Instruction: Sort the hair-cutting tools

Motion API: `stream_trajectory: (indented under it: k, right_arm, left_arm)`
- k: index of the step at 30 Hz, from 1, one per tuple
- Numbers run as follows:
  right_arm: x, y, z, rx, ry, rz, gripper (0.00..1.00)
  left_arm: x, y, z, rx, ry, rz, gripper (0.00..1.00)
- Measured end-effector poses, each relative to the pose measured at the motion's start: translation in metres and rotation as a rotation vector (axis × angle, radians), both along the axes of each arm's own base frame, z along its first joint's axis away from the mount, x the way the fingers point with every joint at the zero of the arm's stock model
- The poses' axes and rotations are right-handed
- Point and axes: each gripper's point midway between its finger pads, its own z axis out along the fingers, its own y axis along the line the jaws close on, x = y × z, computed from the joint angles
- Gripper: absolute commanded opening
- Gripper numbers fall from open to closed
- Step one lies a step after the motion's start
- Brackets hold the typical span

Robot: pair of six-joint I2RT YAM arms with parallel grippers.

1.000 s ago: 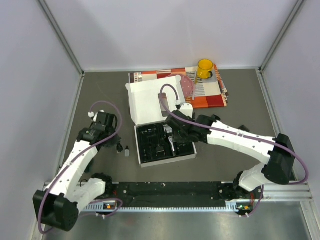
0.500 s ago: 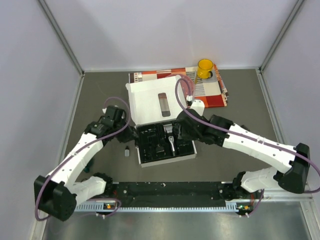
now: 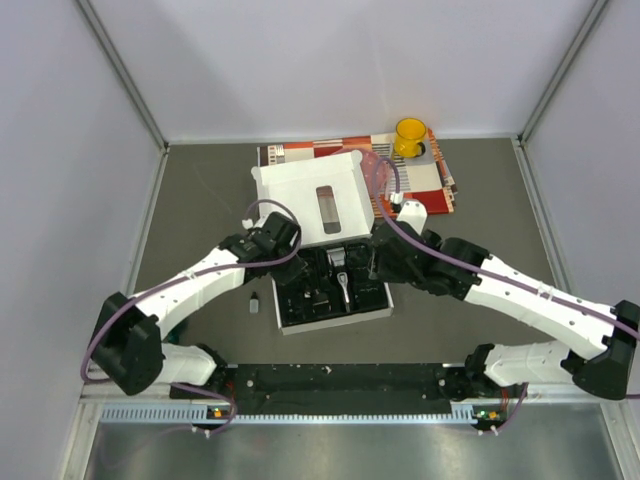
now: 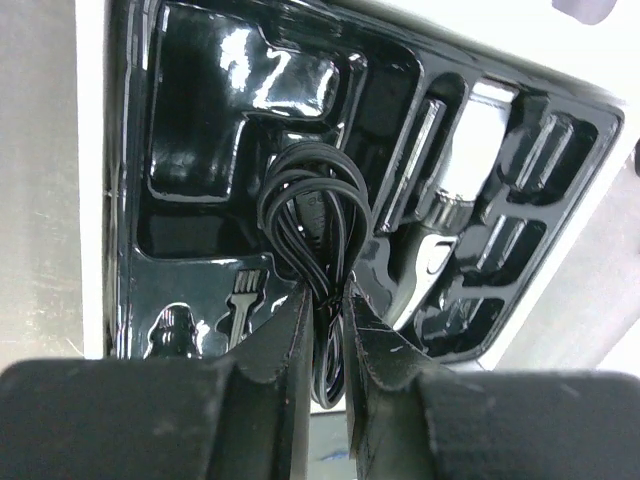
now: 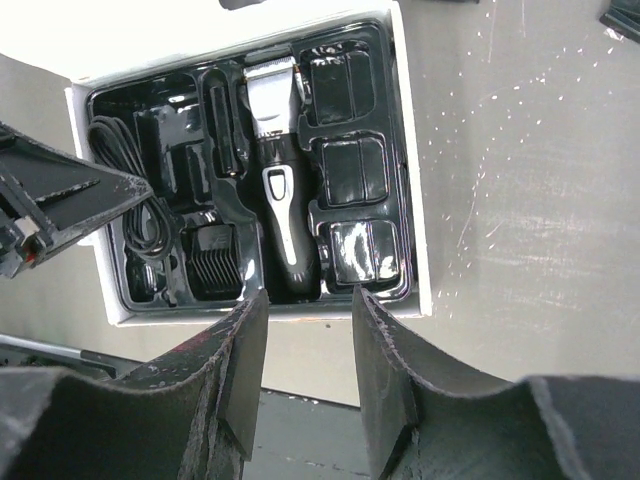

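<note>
Where you look down from above, pale walls close in a dark grey table (image 3: 200, 180). Left of centre a small pale grey piece (image 3: 254, 302) lies alone, too small to name. Your left gripper (image 3: 292, 262) is lost against the black tray (image 3: 372, 298) in that view. Its wrist camera shows the fingers (image 4: 290, 340) pinched on the coiled black cord (image 4: 310, 215) at the tray's left side. At centre the clipper (image 5: 275, 170) lies in its slot, with a guard comb (image 5: 212, 268) to its lower left. Your right gripper (image 5: 310, 298) hangs parted and empty over the right side of the white box (image 5: 423, 200). At the upper right, a yellow cup (image 3: 410, 137) stands on a patterned mat (image 3: 425, 195).
</note>
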Motion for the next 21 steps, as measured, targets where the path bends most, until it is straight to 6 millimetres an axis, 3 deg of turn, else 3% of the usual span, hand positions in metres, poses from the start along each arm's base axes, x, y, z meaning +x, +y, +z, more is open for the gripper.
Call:
stream_trajectory:
  k: [14, 21]
  right_arm:
    - [-0.005, -0.008, -0.004, -0.026, 0.007, 0.020, 0.40]
    - [-0.009, -0.016, -0.008, -0.037, 0.009, 0.024, 0.40]
  left_arm:
    - [0.033, 0.002, -0.007, 0.014, -0.073, 0.213, 0.02]
    - [0.029, 0.007, -0.027, 0.018, -0.034, 0.296, 0.04]
